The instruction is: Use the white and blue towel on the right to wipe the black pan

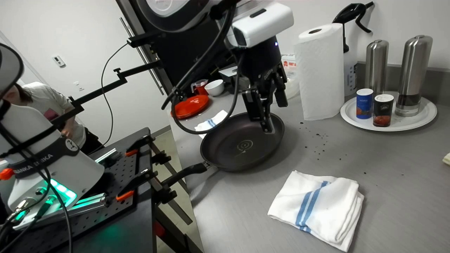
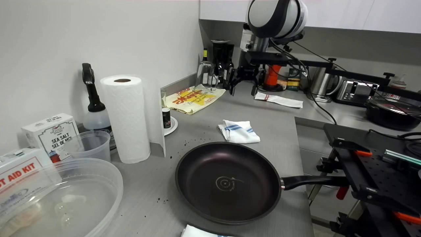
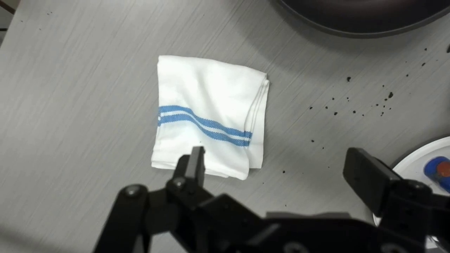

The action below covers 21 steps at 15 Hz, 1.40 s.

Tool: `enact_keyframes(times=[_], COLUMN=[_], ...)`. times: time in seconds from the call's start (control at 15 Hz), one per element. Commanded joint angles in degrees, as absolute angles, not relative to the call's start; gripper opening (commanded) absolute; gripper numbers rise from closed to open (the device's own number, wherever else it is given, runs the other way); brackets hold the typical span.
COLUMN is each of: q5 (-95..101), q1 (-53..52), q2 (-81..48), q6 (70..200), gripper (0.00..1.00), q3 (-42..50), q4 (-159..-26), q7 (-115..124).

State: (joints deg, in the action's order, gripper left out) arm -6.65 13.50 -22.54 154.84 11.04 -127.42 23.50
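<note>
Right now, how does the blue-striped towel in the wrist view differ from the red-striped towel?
The blue-striped towel is a squarish folded pad; the red-striped towel looks longer and narrower. The blue-striped towel lies nearer the black pan, the red-striped towel farther off. Both are white and lie on the gray counter.

Two blue-striped towels [image 2: 239, 132], one at mid-frame and one cut by the bottom edge, plus one red-striped towel [image 2: 281, 101] higher up, make three in an exterior view. One black pan [image 1: 239, 140] and one paper roll [image 1: 320, 77] show in both exterior views. At the right of an exterior view, one white plate [image 1: 404, 124] bears four: two metal grinders [image 1: 415, 70], two small canisters [image 1: 364, 104]. At the left in an exterior view, two clear tubs [image 2: 95, 150] and two boxes [image 2: 61, 135]; upper right, one kettle [image 2: 320, 84] and one toaster [image 2: 361, 93].
</note>
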Motion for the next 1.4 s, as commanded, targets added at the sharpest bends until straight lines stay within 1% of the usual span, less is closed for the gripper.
enact_keyframes(times=[0.0,0.33,0.67,0.93,1.33], q5=[-7.68,-7.28,-7.49,-6.62,-7.65], q1=[12.01,11.89,15.15,16.63,20.52], q2=[-24.54,-32.15,-40.69,-46.09,-53.06], q6=[151.91,145.69,148.37,148.65,147.04], gripper=[1.0,1.0,1.0,1.0,1.0], q3=[12.0,13.31,11.83,11.69,9.01], q4=[-125.82,-119.02,-112.34,-107.95,-100.87], q7=[22.01,23.67,16.59,11.08,4.72])
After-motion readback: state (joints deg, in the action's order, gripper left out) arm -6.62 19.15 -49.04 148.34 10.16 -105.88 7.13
